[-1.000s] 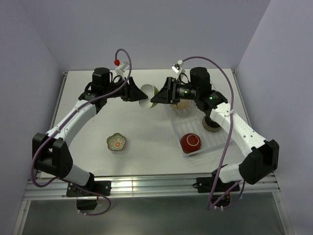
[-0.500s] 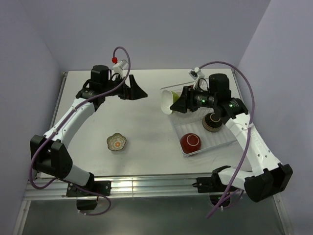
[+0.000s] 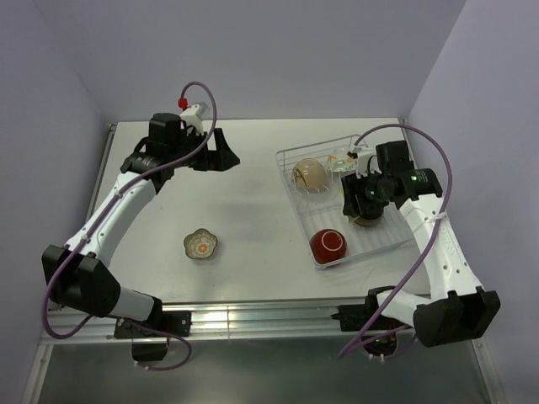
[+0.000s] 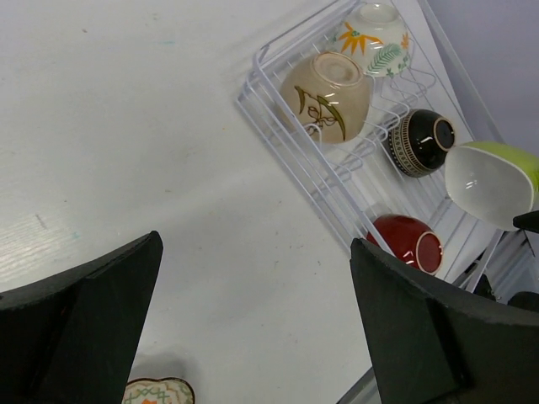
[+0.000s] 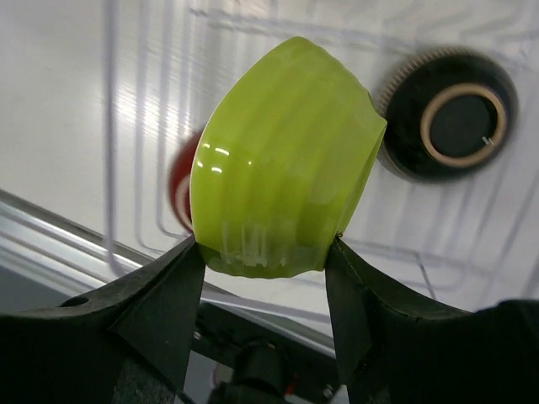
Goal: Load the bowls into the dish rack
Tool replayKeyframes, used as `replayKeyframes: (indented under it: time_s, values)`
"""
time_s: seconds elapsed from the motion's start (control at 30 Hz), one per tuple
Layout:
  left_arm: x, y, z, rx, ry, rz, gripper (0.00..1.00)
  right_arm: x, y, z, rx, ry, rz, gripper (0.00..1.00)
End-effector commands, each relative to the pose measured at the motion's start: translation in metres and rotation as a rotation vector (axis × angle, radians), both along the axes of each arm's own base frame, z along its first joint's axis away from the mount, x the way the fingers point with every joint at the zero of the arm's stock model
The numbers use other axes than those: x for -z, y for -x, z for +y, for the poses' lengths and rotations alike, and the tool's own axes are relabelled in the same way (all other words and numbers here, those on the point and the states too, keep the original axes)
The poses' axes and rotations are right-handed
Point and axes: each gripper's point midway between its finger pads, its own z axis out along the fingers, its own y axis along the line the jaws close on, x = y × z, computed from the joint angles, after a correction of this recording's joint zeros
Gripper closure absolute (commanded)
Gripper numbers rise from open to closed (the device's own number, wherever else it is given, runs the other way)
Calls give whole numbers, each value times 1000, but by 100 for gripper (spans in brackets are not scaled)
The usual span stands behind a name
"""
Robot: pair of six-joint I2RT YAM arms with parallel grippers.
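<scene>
Nearest me, the flower-shaped bowl [image 3: 201,244] sits alone on the table [image 3: 253,202], well apart from the dish rack [image 3: 296,209]. Red bowl [image 3: 329,244] is at the rack's near end. Over the rack the right gripper [image 5: 263,246] is clamped on the yellow-green bowl [image 5: 282,160], fingers pinching its outer wall, bowl tipped sideways, near the dark brown bowl [image 5: 455,126]. Cream bowl [image 4: 327,93] and orange-flowered bowl [image 4: 375,29] are at the far end. Far left, left gripper [image 4: 253,278] is spread wide, nothing in it. My read: glazed ceramic, stiff, light, slick, chippable; for the flower one I'd pinch the rim, one finger inside
</scene>
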Motion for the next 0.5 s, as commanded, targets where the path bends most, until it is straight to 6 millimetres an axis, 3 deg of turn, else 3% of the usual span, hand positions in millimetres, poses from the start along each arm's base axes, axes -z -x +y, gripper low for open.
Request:
replayKeyframes:
  time_s: [0.0,0.27,0.47]
  values:
    - [-14,-1,14,-48,-46,-64,0,17,15,-41,48,207,55,100]
    - [-6,1,10,-35,-37,-19,0,41,30,-69,102,356,157,100]
    - [-2,-1,12,-42,-39,-6,0,56,36,-80,116,416,209,100]
